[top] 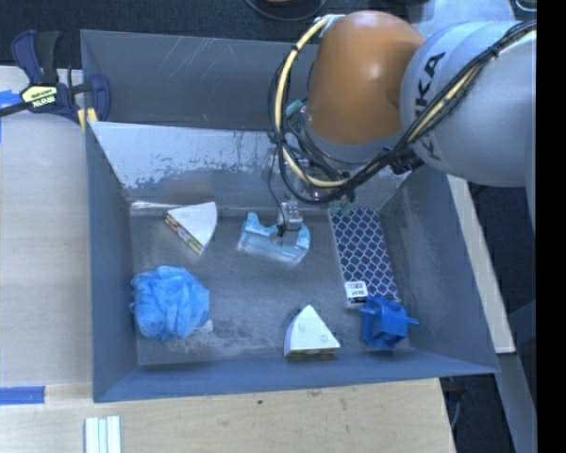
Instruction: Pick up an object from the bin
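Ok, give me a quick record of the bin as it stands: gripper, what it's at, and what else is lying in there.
gripper: down at the middle of the bin
thing at gripper: pale blue clear piece, mid-floor
grasp: cannot tell
left of it: white wedge
front left: blue puff
front centre: second white wedge
right: patterned blue packet, lying flat
front right: small blue toy

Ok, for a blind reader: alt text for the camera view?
The claw hangs over a pale blue clear piece in the grey bin. Around it: a pale wedge, a second wedge, a blue puff, a blue toy, a patterned card.
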You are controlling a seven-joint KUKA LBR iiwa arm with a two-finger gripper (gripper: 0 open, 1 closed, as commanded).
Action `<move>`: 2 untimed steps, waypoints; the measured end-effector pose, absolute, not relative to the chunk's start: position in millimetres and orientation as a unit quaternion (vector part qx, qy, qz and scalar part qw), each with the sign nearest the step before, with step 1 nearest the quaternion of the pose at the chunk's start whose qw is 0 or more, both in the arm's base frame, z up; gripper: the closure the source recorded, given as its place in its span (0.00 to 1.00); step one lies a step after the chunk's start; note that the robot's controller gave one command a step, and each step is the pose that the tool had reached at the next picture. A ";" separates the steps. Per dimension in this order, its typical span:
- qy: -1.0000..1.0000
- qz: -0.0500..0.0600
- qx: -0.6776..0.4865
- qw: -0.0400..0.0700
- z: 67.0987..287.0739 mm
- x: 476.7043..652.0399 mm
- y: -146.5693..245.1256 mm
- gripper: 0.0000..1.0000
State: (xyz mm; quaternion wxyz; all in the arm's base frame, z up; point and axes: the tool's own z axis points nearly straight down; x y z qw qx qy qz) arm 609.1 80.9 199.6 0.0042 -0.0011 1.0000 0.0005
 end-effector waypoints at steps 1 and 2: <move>1.000 0.000 -0.002 0.000 136.6 593.9 69.2 0.00; 1.000 0.001 0.014 0.007 126.0 623.1 65.8 1.00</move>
